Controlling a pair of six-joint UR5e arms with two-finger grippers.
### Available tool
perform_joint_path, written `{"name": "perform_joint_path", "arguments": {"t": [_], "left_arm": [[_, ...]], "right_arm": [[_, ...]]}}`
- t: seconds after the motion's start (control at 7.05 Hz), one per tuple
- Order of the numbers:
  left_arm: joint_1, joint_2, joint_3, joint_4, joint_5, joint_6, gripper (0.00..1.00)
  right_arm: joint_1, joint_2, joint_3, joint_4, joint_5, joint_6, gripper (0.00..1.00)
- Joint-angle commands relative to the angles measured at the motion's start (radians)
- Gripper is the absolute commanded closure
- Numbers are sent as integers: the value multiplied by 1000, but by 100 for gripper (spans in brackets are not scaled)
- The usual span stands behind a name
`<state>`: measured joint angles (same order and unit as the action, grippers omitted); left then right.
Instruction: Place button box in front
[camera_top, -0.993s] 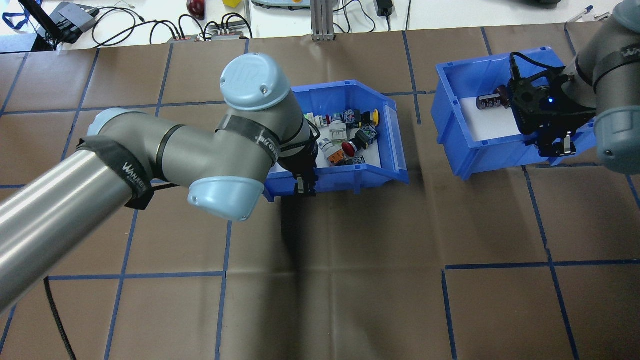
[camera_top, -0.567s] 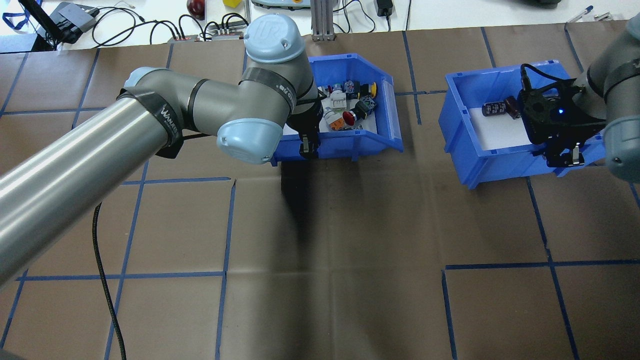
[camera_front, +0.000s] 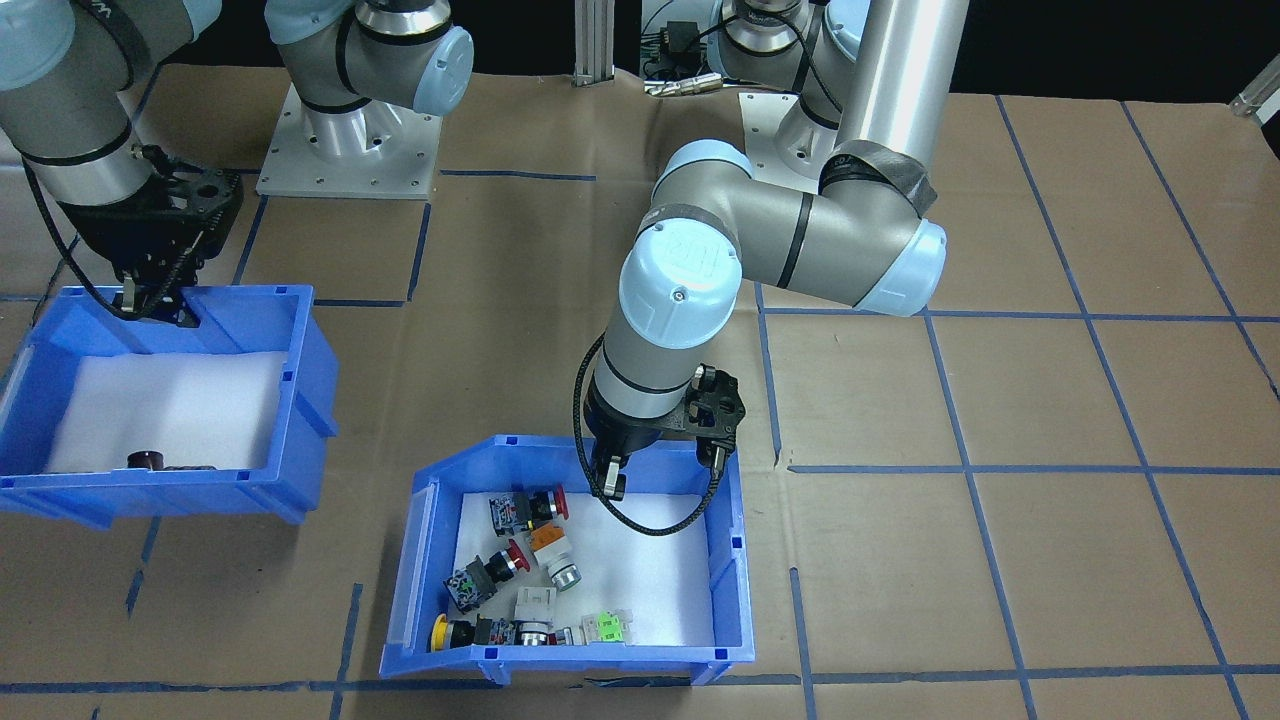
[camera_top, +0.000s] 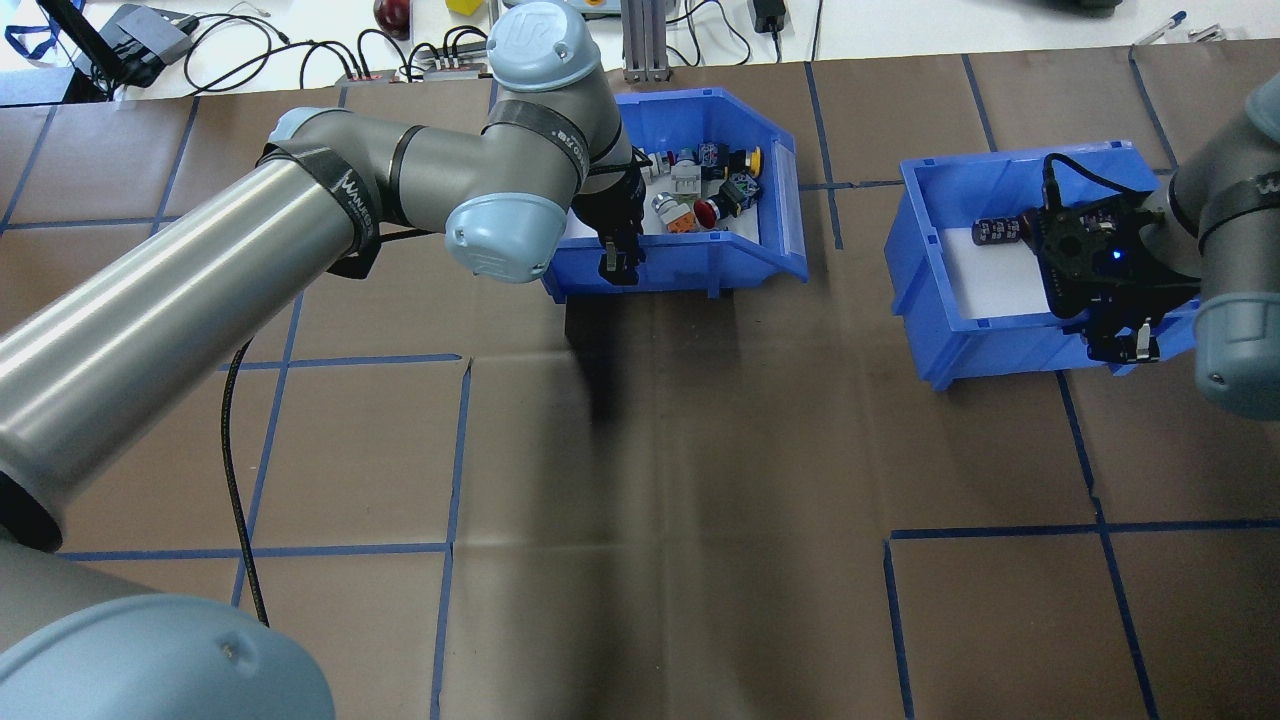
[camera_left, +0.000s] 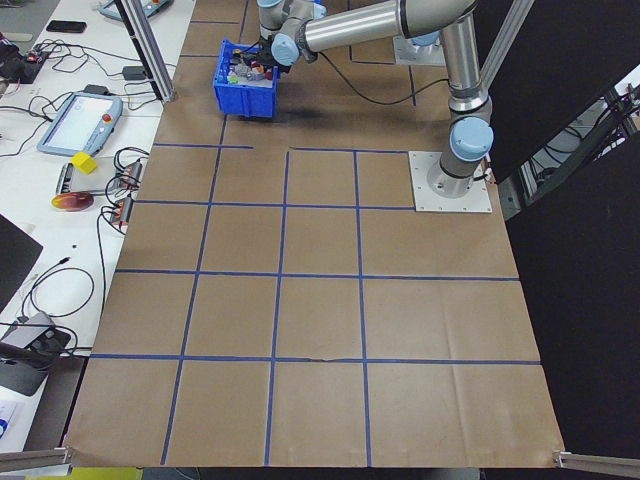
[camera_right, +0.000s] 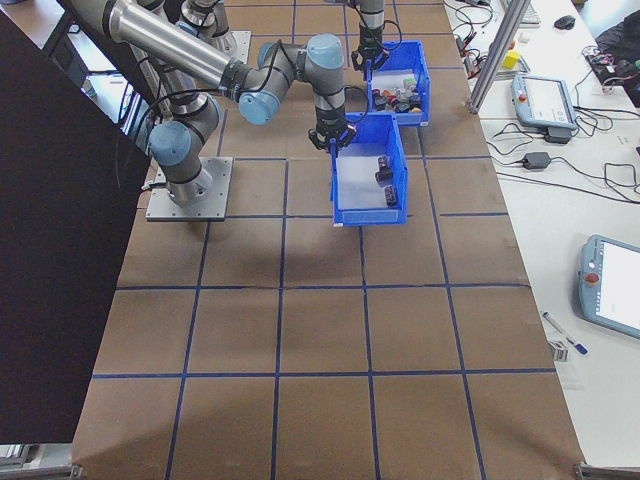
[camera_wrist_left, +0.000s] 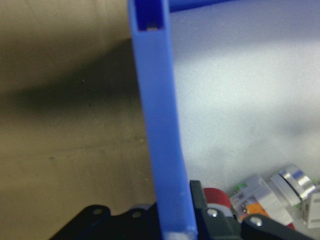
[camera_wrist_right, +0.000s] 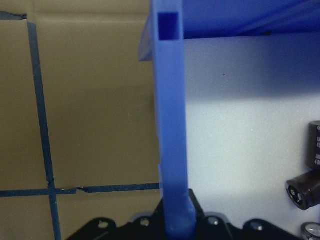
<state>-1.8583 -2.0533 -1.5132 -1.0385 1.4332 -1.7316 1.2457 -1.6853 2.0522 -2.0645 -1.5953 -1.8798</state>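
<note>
The button box (camera_top: 782, 205) is a blue bin with a white liner and a jumble of red, yellow, green and orange switches (camera_front: 520, 575). It sits near the far edge of the table (camera_front: 1000, 400), its sloped front facing the other bin. My left gripper (camera_top: 612, 262) is shut on its robot-side wall (camera_wrist_left: 160, 150), which runs up between the fingers in the left wrist view. My right gripper (camera_top: 1125, 342) is shut on the near wall (camera_wrist_right: 170, 125) of the matching blue bin (camera_top: 925, 250), which holds dark cylinders (camera_top: 995, 232).
Brown paper with a blue tape grid covers the table. Past its far edge are cables (camera_top: 300, 50), an aluminium post (camera_top: 640, 40) and a teach pendant (camera_left: 75, 120). The arms' base plates (camera_front: 350, 150) are at the robot's side.
My left arm has carried the button box away from the robot, toward the far edge. My right arm has drawn the cylinder bin a little toward the robot and to the right.
</note>
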Motion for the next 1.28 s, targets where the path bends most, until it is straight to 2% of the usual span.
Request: {"name": "perform_joint_path", "arguments": {"t": [0.0,0.57,0.71,1.13], "left_arm": [[2,-8,1,1,4,1,98],[-5,-74,33,18,4,-14,96],[-8,-77,39,18,7,-16,92],[-12,-76,41,18,24,-19,50]], "right_arm": [[0,-5,9,0,0,21,93],[0,-7,25,-2,1,21,92],[0,-7,25,-2,1,21,92],[1,-20,28,4,-2,21,92]]}}
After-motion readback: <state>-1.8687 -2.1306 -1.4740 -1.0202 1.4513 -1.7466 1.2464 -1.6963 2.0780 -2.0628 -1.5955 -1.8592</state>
